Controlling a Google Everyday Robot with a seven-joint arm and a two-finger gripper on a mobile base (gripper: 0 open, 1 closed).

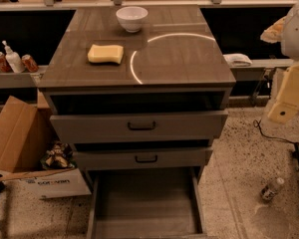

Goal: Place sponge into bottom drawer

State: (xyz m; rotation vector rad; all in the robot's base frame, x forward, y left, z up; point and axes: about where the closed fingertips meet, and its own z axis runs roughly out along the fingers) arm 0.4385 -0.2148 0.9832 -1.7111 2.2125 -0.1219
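The pale yellow sponge (105,54) lies flat on the grey-brown cabinet top (179,59), left of the middle. The bottom drawer (144,205) is pulled far out at floor level, and its flat floor is bare. My gripper (288,97), cream-yellow, hangs at the right edge of the view. It is beside the cabinet, to the right of its top corner and well away from the sponge. It holds nothing that I can see.
A white bowl (132,18) stands at the back of the cabinet top. The two upper drawers (139,127) are partly pulled out. A cardboard box (20,148) sits on the floor to the left. A small bottle (272,189) lies on the floor to the right.
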